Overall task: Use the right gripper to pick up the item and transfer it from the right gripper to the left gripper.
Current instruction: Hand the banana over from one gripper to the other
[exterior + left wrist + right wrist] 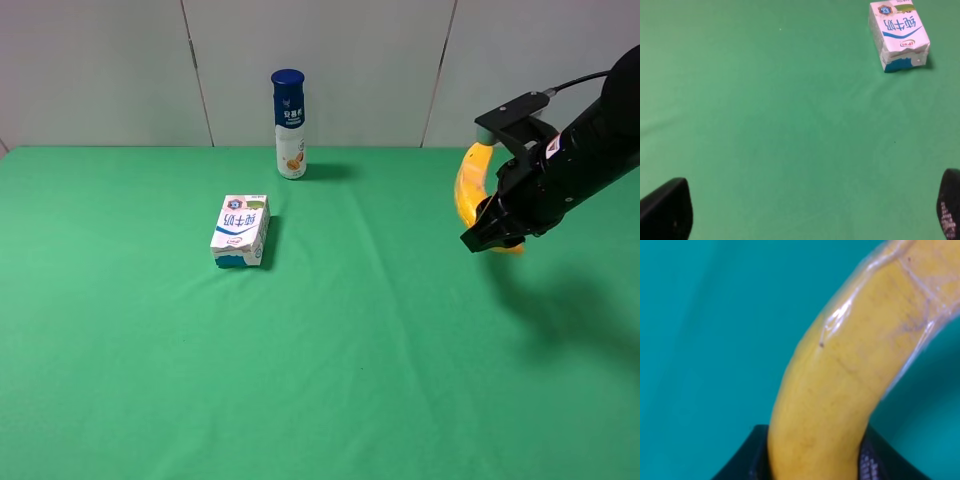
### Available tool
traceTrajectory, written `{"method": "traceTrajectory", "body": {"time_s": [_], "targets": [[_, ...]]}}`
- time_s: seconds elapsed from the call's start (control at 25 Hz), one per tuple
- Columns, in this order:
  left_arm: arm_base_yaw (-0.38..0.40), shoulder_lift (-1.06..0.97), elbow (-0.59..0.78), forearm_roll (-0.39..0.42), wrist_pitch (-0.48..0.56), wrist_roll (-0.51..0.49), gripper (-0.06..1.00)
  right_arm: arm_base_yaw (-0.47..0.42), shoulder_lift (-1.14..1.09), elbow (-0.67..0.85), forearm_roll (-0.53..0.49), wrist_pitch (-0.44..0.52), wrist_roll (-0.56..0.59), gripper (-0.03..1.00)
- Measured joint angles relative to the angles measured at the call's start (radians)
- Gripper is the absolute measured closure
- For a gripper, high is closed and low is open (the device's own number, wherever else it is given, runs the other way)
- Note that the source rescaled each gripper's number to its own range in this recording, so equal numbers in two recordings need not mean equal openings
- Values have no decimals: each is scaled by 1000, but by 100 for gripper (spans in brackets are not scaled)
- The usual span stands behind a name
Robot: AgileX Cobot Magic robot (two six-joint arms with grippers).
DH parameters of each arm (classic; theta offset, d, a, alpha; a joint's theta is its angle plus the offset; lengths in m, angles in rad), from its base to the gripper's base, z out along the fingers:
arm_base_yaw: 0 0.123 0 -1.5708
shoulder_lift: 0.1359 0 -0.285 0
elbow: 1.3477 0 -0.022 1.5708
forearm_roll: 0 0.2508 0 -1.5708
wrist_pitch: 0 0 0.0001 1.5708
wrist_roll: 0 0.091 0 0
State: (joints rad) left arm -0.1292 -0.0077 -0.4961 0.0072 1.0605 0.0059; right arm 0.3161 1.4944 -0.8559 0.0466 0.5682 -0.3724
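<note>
The banana [464,190] sits at the right of the high view, just above mid-height, pinched near its lower end by the right gripper [492,228]. It curves up and away from the jaws. The right wrist view shows the black fingers [756,456] pressed against both sides of the yellow skin, and a clear film [840,317] wrapped over the fruit. It looks lifted off the surface, since a shadow [560,310] falls separately on the cloth below and to the right. So the pickup appears done, and the handover is what remains. The left gripper [807,215] shows only in its own wrist view, with its fingertips spread wide at the bottom corners and nothing between them. It hangs over bare green with the carton [899,35] at upper right. Its arm is absent from the high view, so the two grippers seem well apart. In the high view the carton [241,230] lies flat left of centre, and the blue-capped bottle [289,123] stands upright behind it, near the back edge. A smooth green cloth [350,380] covers the whole table. Behind it is a plain pale wall [330,60] of panels with thin dark seams.
</note>
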Motion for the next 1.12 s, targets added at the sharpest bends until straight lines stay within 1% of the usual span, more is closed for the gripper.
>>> {"method": "traceTrajectory", "body": {"time_s": [0.12, 0.28, 0.56, 0.72, 1.0, 1.12], "targets": [[0, 0, 0, 0, 0, 0, -2, 51, -27, 0, 1, 53, 0, 96], [0, 0, 0, 0, 0, 0, -2, 137, -38, -8, 1, 151, 0, 96], [0, 0, 0, 0, 0, 0, -2, 265, -40, -92, 5, 277, 33, 96], [0, 0, 0, 0, 0, 0, -2, 325, -40, -144, 7, 308, 34, 96], [0, 0, 0, -1, 0, -6, -2, 437, -40, -205, 9, 315, 37, 96], [0, 0, 0, -21, 0, -15, -2, 480, -40, -237, 9, 317, 37, 96]]}}
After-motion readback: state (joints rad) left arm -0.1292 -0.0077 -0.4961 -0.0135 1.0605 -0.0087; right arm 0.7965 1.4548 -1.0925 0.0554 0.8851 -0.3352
